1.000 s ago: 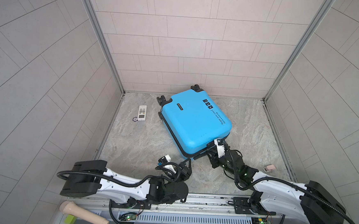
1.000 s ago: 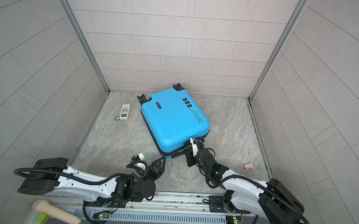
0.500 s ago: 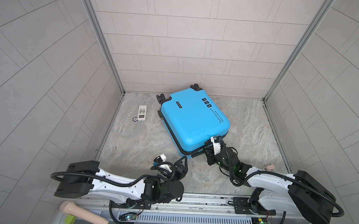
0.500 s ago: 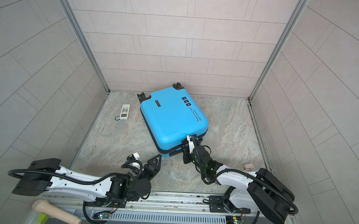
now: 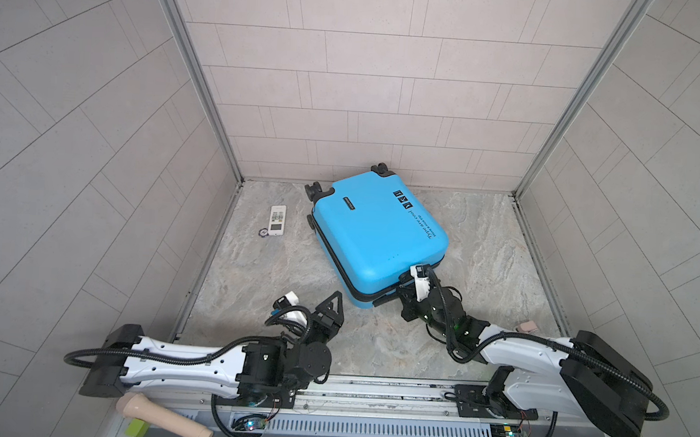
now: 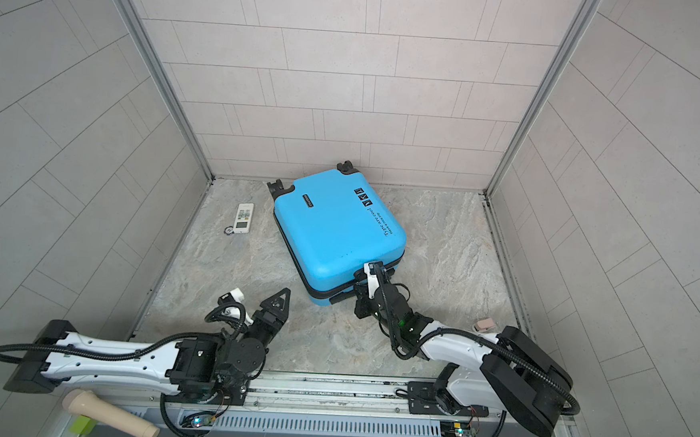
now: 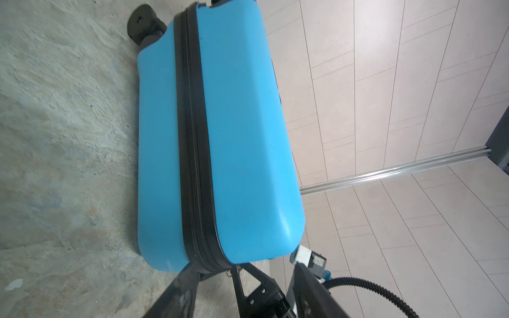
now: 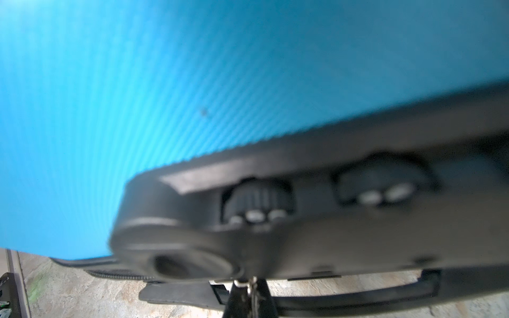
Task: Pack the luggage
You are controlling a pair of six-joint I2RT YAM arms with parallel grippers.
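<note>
Moved: right gripper [image 8: 248, 301] has closed; left gripper [image 5: 322, 309] has drawn back.
Right gripper: pinching zipper pull [image 8: 247, 282] at the near corner of the luggage [image 5: 376, 238].
Left gripper: apart from luggage; spread unclear.

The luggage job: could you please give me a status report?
Left gripper open, empty. Right gripper shut on zipper pull. Luggage lid down, lying flat. Remote well clear.

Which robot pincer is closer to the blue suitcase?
The right. The right pincer is shut right at the near edge of the blue suitcase; the left pincer hangs open nearby, not touching.
</note>
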